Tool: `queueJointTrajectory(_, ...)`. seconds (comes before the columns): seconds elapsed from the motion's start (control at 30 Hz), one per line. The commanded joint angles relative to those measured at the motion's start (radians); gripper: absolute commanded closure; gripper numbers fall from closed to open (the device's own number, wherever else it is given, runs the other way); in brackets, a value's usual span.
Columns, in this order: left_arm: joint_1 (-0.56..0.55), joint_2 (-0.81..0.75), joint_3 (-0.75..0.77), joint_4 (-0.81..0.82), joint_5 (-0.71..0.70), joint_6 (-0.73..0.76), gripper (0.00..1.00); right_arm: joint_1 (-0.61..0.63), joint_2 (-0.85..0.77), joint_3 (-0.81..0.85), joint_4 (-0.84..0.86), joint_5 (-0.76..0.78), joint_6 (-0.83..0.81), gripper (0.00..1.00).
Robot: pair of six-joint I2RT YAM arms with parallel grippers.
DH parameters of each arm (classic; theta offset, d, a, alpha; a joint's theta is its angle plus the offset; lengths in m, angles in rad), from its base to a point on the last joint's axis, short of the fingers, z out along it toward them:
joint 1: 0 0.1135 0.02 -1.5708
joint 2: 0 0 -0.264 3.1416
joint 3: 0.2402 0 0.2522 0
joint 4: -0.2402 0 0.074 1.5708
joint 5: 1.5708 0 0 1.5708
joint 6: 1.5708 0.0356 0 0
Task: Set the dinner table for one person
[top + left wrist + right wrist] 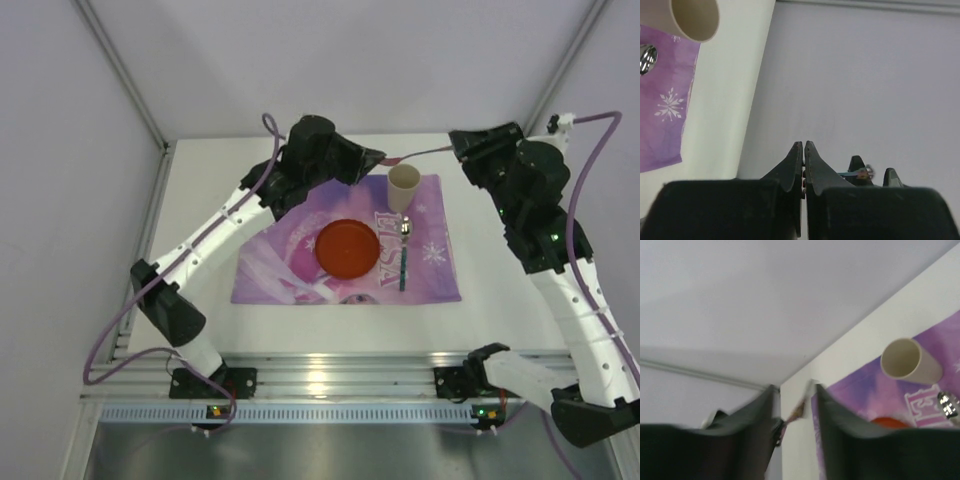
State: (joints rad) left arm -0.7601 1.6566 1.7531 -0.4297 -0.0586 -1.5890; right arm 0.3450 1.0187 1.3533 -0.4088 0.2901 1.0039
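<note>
L gripper (804, 146) shut, holding a thin pink utensil; R gripper (792, 395) open & empty, both above the far part of the dinner table (200, 320). The dinner table lies under both arms, long axis approx L-R, parallel to the rail (330, 385) at its near edge. On it is a placemat (430, 280) w/ an empty upright cup (404, 186) near its far R corner, an empty red plate (349, 248) mid-mat and a spoon (404, 255) just R of it.
</note>
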Motion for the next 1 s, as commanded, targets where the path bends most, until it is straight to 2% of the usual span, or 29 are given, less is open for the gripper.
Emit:
queueJointTrajectory(0.0,0.045,0.083,0.185,-0.074,0.233,0.27,1.0,0.022,0.052,0.076,0.002,-0.172,-0.111,0.41)
queueJointTrajectory(0.03,0.062,0.109,0.219,-0.136,0.279,0.329,1.0,0.022,0.049,0.085,-0.017,-0.177,-0.122,0.11)
queueJointTrajectory(0.07,0.077,0.147,0.247,-0.255,0.348,0.386,1.0,0.022,0.035,0.101,-0.025,-0.177,-0.134,0.01)
queueJointTrajectory(0.1,0.114,0.16,0.268,-0.318,0.379,0.444,1.0,0.017,0.029,0.115,-0.038,-0.174,-0.152,0.0)
queueJointTrajectory(0.13,0.139,0.169,0.299,-0.377,0.402,0.566,1.0,0.009,0.024,0.131,-0.086,-0.163,-0.198,0.0)
queueJointTrajectory(0.17,0.163,0.187,0.322,-0.529,0.414,0.636,1.0,0.008,0.018,0.174,-0.12,-0.152,-0.232,0.0)
queueJointTrajectory(0.2,0.217,0.199,0.351,-0.613,0.389,0.7,1.0,0.008,0.002,0.193,-0.155,-0.138,-0.267,0.0)
queueJointTrajectory(0.23,0.24,0.207,0.405,-0.682,0.361,0.827,1.0,0.003,-0.008,0.213,-0.236,-0.099,-0.328,0.0)
queueJointTrajectory(0.3,0.303,0.212,0.407,-0.824,0.32,0.987,1.0,-0.001,-0.05,0.243,-0.306,-0.062,-0.399,0.0)
queueJointTrajectory(0.4,0.332,0.195,0.37,-0.958,0.211,1.108,1.0,-0.006,-0.112,0.253,-0.41,-0.028,-0.447,0.0)
queueJointTrajectory(0.43,0.332,0.187,0.361,-0.984,0.087,1.12,1.0,-0.006,-0.124,0.251,-0.456,-0.028,-0.453,0.0)
queueJointTrajectory(0.5,0.332,0.184,0.345,-1.027,-0.033,1.159,1.0,-0.008,-0.155,0.224,-0.496,-0.032,-0.453,0.0)
queueJointTrajectory(0.53,0.334,0.186,0.339,-1.061,-0.149,1.169,1.0,-0.005,-0.167,0.208,-0.525,-0.043,-0.447,0.0)
queueJointTrajectory(0.6,0.349,0.155,0.289,-1.037,-0.188,1.173,1.0,-0.006,-0.198,0.153,-0.548,-0.072,-0.445,0.0)
queueJointTrajectory(0.77,0.34,0.169,0.255,-1.078,-0.493,1.161,1.0,-0.006,-0.227,0.093,-0.599,-0.108,-0.461,0.0)
queueJointTrajectory(0.87,0.308,0.205,0.211,-1.077,-0.617,1.15,1.0,-0.006,-0.247,0.063,-0.619,-0.132,-0.481,0.0)
queueJointTrajectory(0.97,0.285,0.258,0.209,-1.069,-0.662,1.169,1.0,-0.006,-0.258,0.044,-0.631,-0.152,-0.485,0.0)
